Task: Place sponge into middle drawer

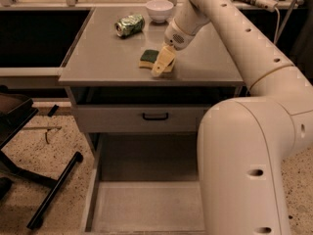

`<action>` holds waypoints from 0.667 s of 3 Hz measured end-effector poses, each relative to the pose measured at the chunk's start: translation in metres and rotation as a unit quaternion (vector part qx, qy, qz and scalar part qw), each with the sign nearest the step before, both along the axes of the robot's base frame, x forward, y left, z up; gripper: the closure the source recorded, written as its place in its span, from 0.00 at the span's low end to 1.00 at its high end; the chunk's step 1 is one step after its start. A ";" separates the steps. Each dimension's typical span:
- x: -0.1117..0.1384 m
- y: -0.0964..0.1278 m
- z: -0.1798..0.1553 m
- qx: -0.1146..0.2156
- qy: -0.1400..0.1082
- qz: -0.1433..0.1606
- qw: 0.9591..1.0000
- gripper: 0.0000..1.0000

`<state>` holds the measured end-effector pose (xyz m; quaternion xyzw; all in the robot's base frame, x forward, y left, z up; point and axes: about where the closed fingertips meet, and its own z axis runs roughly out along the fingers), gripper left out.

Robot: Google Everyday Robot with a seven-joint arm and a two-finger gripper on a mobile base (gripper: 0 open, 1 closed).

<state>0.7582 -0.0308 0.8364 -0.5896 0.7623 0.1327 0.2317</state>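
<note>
End effector (pixel 164 62) positioned at right edge of sponge (pixel 148 58) on bench (pixel 98 58); grip state cannot be told. Drawer (pixel 146 207) seen open below.

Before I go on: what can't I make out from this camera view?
1. Camera view: the tool is over the sponge on the countertop; it hides the sponge's right part, so a hold cannot be confirmed.
2. Camera view: the middle drawer has its right side hidden by the arm, its front cut off by the bottom edge.
</note>
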 end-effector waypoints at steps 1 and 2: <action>0.000 0.000 0.000 0.000 0.000 0.000 1.000 0.45; -0.001 0.000 0.000 -0.001 0.002 0.003 1.000 0.68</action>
